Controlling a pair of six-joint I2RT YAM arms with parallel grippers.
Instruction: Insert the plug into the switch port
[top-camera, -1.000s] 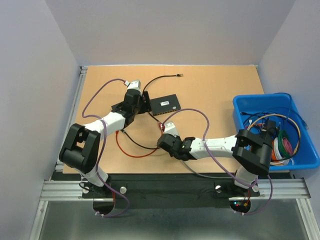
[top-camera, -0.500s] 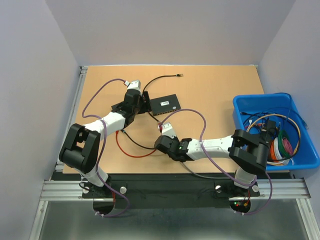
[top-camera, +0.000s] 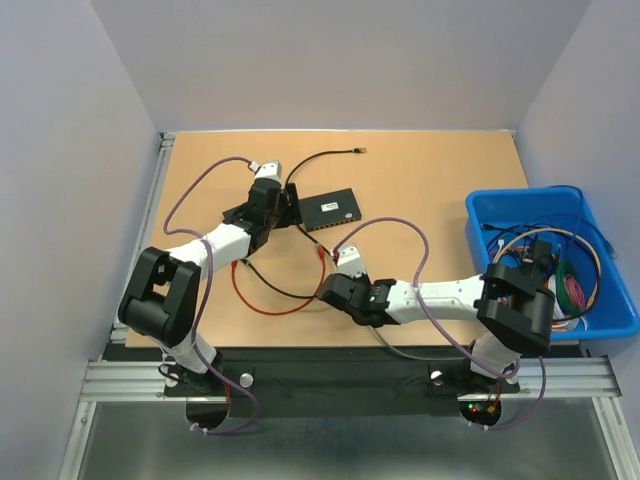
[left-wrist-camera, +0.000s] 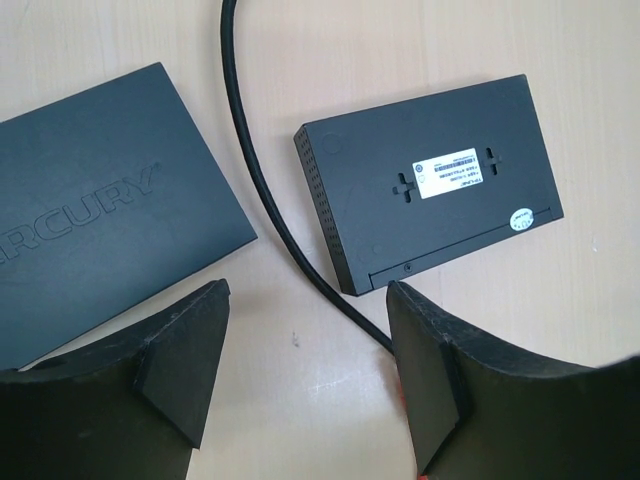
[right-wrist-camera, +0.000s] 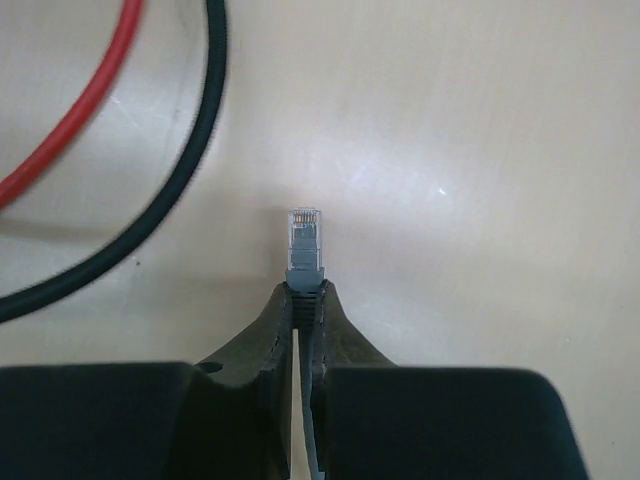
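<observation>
two arms out over the table, and the action is on the right. right gripper is pinched tight on the plug, jaws closed to a sliver around its boot. the clear connector pokes straight out ahead of the fingertips, low over the wood; touching or not, can't tell. ahead and to the left of those tips a black cable curves past, and a red cable runs further left again. neither touches the plug.

over to the left gripper: jaws wide, nothing held. just ahead of its right finger lies the switch, flat, white label up, its near corner close to the fingertip. ahead of its left finger sits a bigger mercury box. a stretch of black cable comes down between the two boxes and slips in by the right finger.

from above, the switch lies well ahead of the right gripper, open table between it and the plug. its ports show along its near edge from here. back by the right arm's base, off to its right, a blue bin holds coiled cables.
</observation>
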